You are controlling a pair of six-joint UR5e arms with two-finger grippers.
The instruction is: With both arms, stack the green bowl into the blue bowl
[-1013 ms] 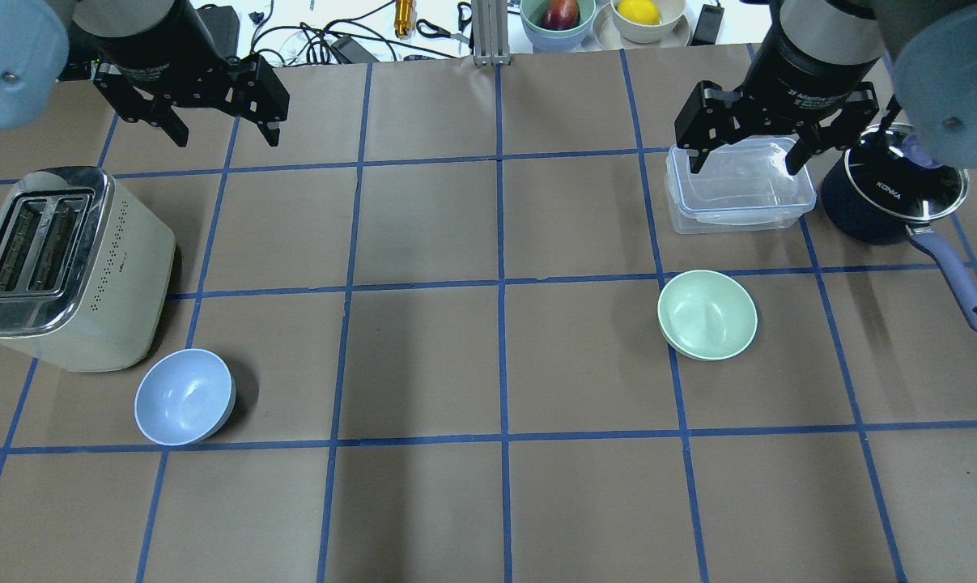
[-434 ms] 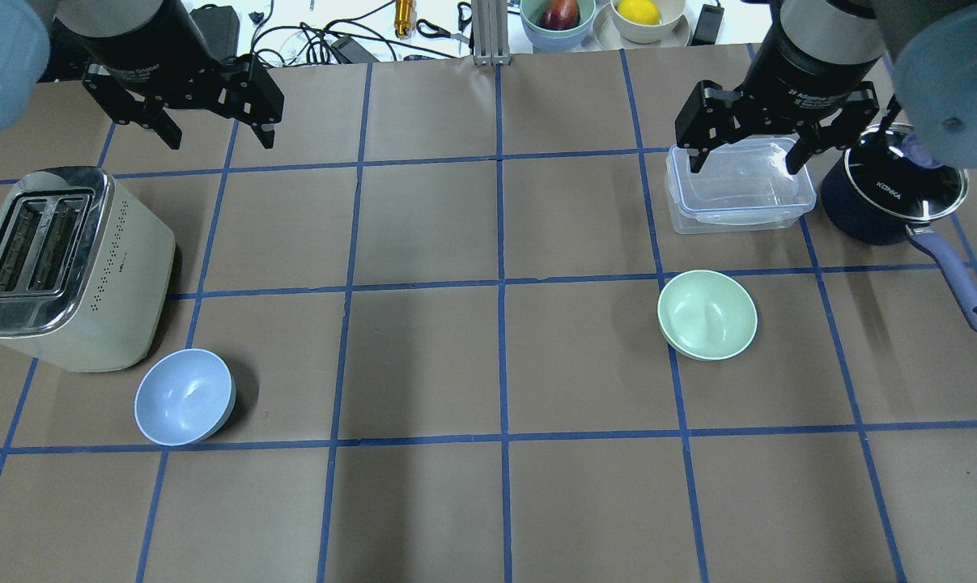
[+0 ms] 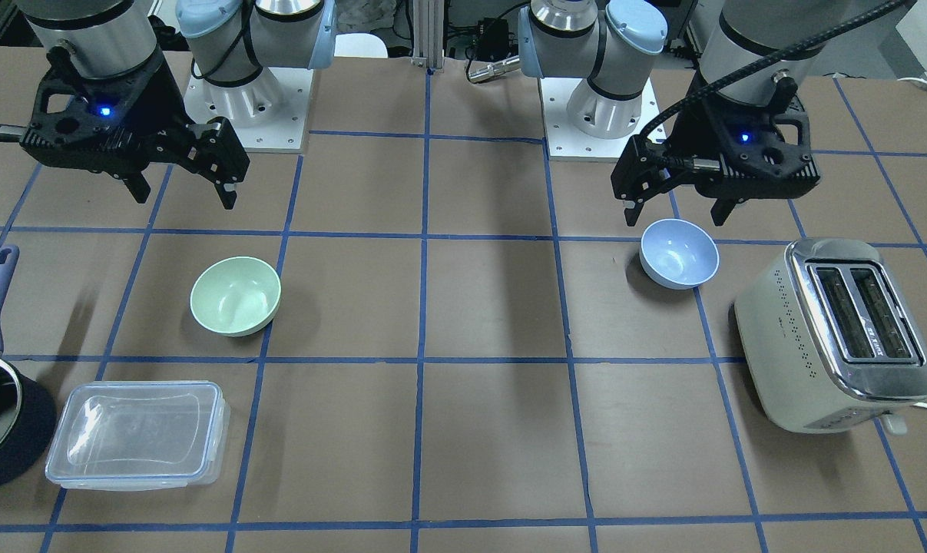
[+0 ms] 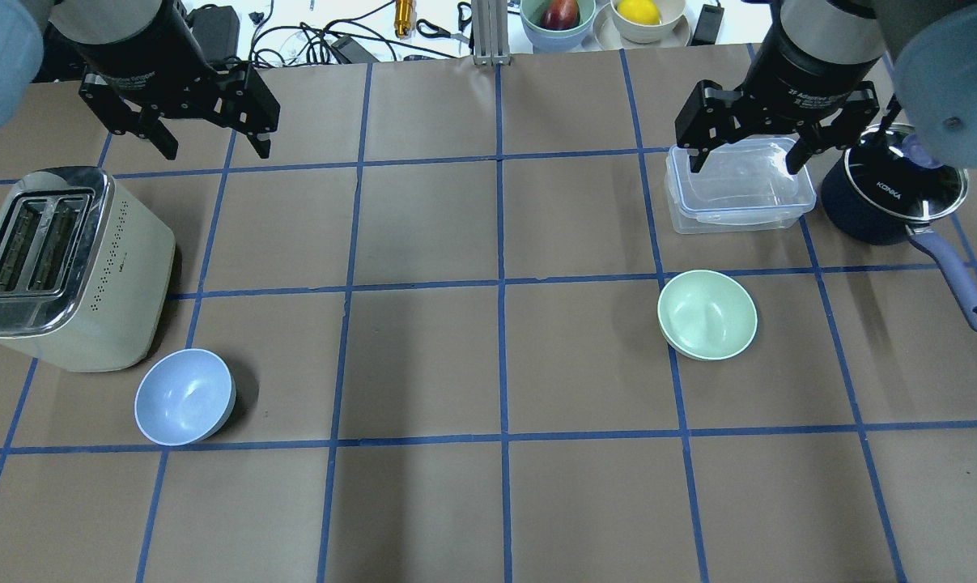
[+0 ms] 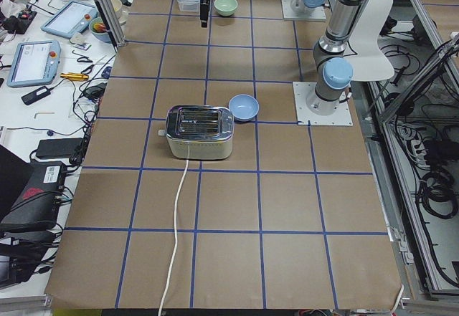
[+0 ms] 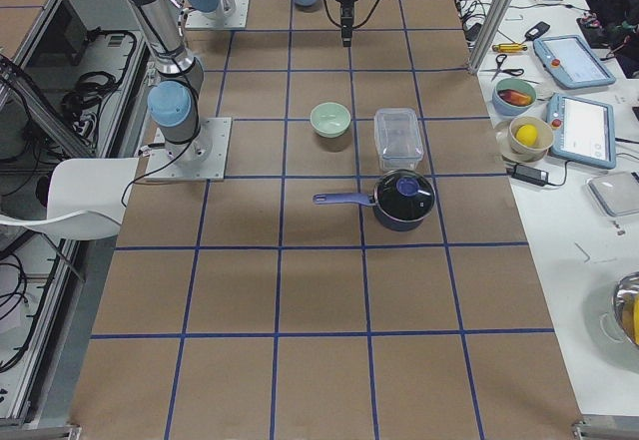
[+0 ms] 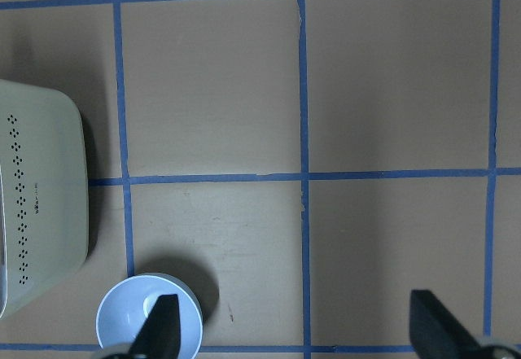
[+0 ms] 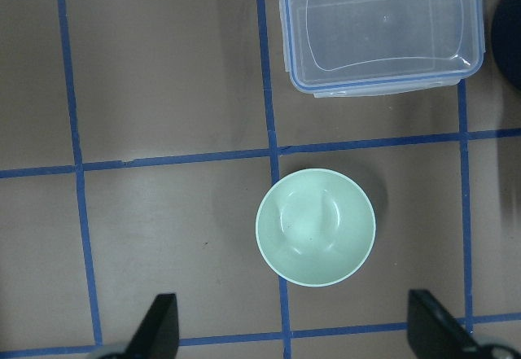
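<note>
The green bowl (image 4: pixel 707 314) sits upright on the table's right half; it also shows in the front view (image 3: pixel 235 296) and in the right wrist view (image 8: pixel 316 226). The blue bowl (image 4: pixel 184 397) sits upright beside the toaster, also in the front view (image 3: pixel 679 253) and at the bottom edge of the left wrist view (image 7: pixel 150 325). My left gripper (image 4: pixel 211 147) hangs open and empty high above the table, near the blue bowl. My right gripper (image 4: pixel 745 160) hangs open and empty high above the table, near the green bowl.
A cream toaster (image 4: pixel 59 267) stands at the left, close to the blue bowl. A clear lidded box (image 4: pixel 737 197) and a dark saucepan (image 4: pixel 893 202) with a purple handle stand at the back right. Bowls of fruit (image 4: pixel 558 18) and cables lie beyond the table's far edge.
My left gripper has shifted slightly toward me. The right gripper and both bowls have not moved.
</note>
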